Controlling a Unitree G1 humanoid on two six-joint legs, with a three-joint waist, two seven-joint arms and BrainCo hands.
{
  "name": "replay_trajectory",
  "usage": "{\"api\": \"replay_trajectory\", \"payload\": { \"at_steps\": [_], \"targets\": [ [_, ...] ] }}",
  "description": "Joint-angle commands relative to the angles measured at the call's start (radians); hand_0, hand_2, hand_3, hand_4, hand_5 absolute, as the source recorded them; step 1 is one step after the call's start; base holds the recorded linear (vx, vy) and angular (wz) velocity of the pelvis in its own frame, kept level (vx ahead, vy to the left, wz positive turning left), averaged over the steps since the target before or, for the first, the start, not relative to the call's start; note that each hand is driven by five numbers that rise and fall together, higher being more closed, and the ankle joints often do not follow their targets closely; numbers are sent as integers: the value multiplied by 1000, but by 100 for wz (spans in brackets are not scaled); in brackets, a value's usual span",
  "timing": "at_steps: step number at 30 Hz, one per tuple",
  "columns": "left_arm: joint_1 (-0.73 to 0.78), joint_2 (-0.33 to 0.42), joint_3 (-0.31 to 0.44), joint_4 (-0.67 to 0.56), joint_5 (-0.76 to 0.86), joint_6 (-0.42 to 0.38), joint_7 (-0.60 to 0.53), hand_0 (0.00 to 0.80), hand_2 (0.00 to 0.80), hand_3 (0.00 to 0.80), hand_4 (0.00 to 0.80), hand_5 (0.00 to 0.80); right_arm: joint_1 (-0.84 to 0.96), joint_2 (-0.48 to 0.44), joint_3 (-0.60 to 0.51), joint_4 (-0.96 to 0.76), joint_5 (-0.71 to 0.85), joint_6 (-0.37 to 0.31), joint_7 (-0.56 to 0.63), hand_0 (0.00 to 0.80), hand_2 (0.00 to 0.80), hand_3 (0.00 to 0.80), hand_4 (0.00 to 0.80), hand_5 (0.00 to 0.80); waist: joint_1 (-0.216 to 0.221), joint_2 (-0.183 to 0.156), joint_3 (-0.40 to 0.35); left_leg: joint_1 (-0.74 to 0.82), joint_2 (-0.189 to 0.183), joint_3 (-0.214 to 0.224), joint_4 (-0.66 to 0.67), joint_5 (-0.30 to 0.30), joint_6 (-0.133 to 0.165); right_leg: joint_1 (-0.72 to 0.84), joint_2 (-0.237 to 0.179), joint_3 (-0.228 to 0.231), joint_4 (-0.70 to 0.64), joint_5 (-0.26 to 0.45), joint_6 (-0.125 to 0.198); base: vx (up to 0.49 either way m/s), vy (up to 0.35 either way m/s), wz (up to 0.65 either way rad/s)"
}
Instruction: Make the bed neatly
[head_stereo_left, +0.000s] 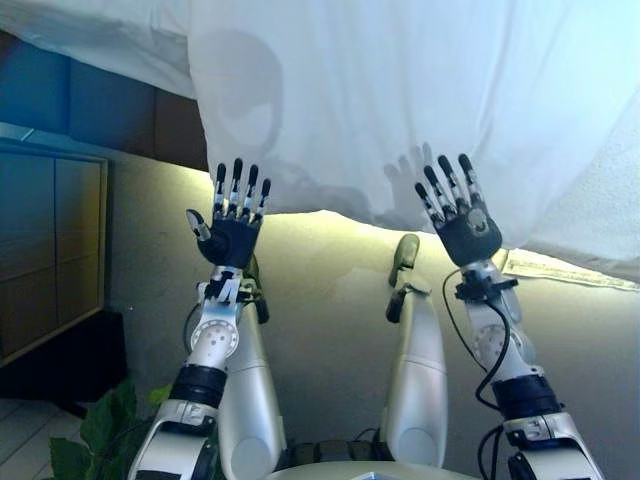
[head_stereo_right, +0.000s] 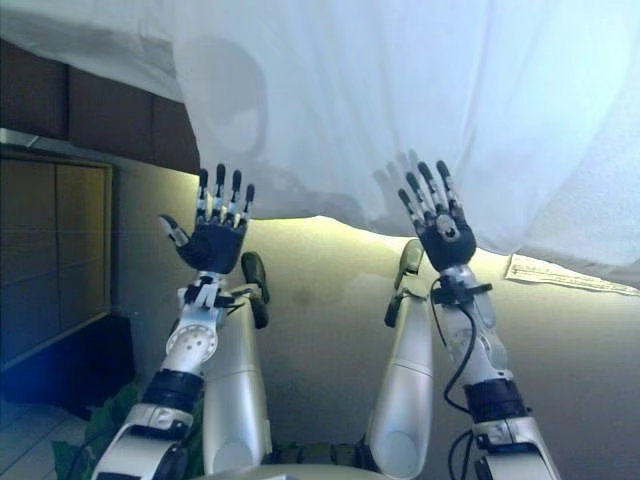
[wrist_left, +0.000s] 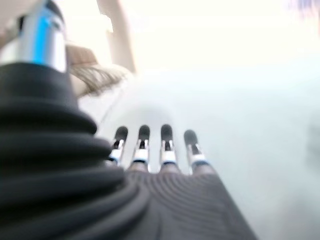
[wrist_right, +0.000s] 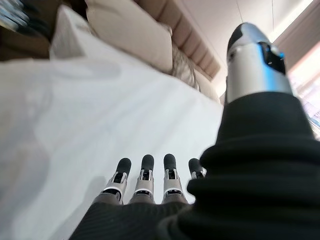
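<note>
A white bed sheet (head_stereo_left: 400, 100) hangs over the bed's edge and fills the upper part of both eye views. My left hand (head_stereo_left: 232, 240) is raised in front of the sheet's lower left corner, open and empty, fingers straight. My right hand (head_stereo_left: 470, 235) is raised in front of the sheet's lower hem, also open and empty. Both hands' fingertips overlap the hem; I cannot tell whether they touch it. The right wrist view shows the sheet (wrist_right: 75, 110) spread over the bed past my fingers (wrist_right: 145, 175), with a beige pillow (wrist_right: 130, 35) at the headboard (wrist_right: 195, 35).
A dark wooden cabinet (head_stereo_left: 50, 250) stands at the left, with a green plant (head_stereo_left: 100, 430) below it. A lit strip runs under the bed's edge. A white patterned cloth edge (head_stereo_left: 560, 268) shows at the right under the sheet.
</note>
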Motion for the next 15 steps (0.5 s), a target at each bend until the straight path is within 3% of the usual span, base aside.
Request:
{"api": "replay_trajectory", "payload": {
  "at_steps": [1,8,15],
  "targets": [
    [-144,-7,-8,52,-27,66,-82,0,0,0,0,0,-113,-27,44,3,58,44,98,0,0,0,0,0,15,-11,6,-99,-34,-5,56,43,70,-55,33,-15,199,-68,-52,-9,-115,2],
    [-381,80,-61,318,-8,141,-11,0,0,0,0,0,-360,-119,131,411,156,130,145,0,0,0,0,0,27,-12,6,-224,-46,-26,203,-2,85,-156,17,10,286,-58,-54,3,-43,1],
    [-437,131,-86,524,52,134,101,0,0,0,0,0,-456,-151,96,774,149,179,144,0,0,0,0,0,24,38,6,-321,-54,-34,353,-69,95,-275,18,72,420,-99,-80,21,87,-11]
  ]
}}
